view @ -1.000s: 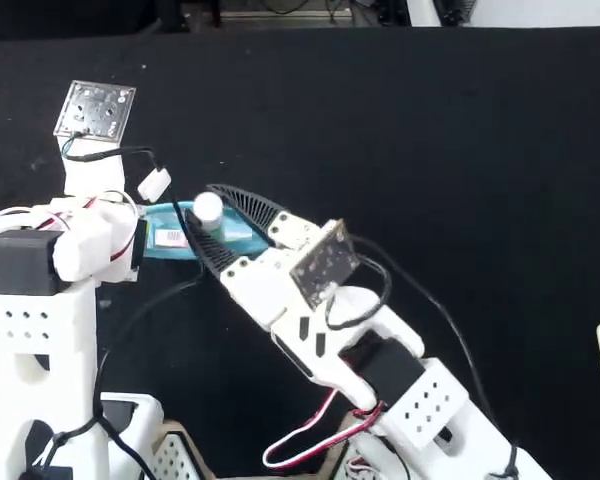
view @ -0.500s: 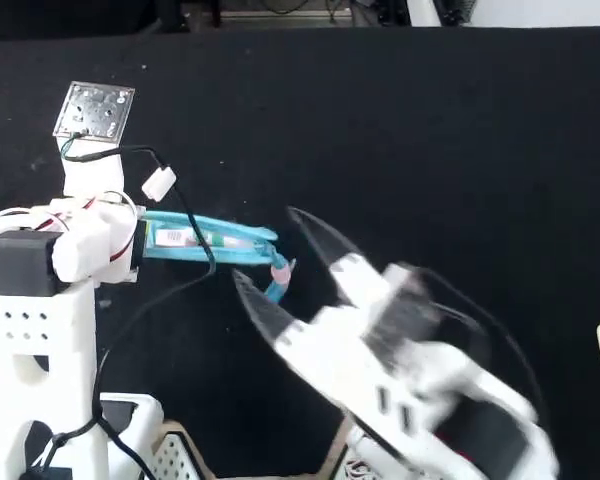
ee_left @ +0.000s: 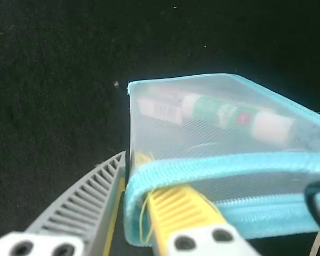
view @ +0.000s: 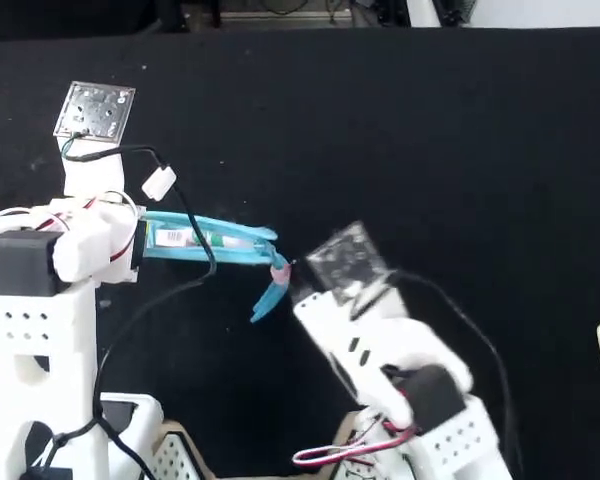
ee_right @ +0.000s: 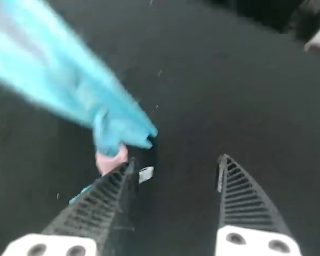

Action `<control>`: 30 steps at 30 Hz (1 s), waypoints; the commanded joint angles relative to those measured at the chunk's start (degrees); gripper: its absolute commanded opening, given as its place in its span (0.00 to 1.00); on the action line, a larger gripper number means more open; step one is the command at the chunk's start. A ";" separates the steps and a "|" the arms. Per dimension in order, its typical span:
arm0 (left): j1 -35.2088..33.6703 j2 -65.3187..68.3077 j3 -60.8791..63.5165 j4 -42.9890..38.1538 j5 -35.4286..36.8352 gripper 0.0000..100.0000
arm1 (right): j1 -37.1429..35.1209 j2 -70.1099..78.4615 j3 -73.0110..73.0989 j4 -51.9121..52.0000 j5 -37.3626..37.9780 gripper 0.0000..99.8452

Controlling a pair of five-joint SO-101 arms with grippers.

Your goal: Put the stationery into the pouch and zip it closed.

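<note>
Mesh pouch (view: 205,242), left of centre on black surface (view: 430,150), glue stick (ee_left: 234,114) inside: likely light, floppy; left claw (ee_left: 132,160) pinches its left end, right claw (ee_right: 176,160) spread beside pink zipper pull (ee_right: 111,160), probably the best hold.

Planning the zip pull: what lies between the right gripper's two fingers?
Right wrist view: mostly bare black table between the open right gripper's fingers; the translucent blue mesh pouch's pink tab sits at one fingertip.

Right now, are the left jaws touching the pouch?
Touching. The left wrist view shows a corner of the pouch pinched between that arm's grey and yellow jaws.
</note>
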 commanded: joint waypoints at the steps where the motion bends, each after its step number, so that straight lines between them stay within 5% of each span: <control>1: 0.22 0.00 0.13 -0.53 0.35 0.03 | -2.90 -0.31 3.21 -3.25 0.53 0.22; 20: 0.31 0.09 0.22 -0.53 0.35 0.03 | -3.52 -1.71 0.04 2.73 0.18 0.22; 30: 0.57 0.00 1.80 -0.97 0.26 0.03 | -9.67 -22.29 4.62 3.43 -4.22 0.22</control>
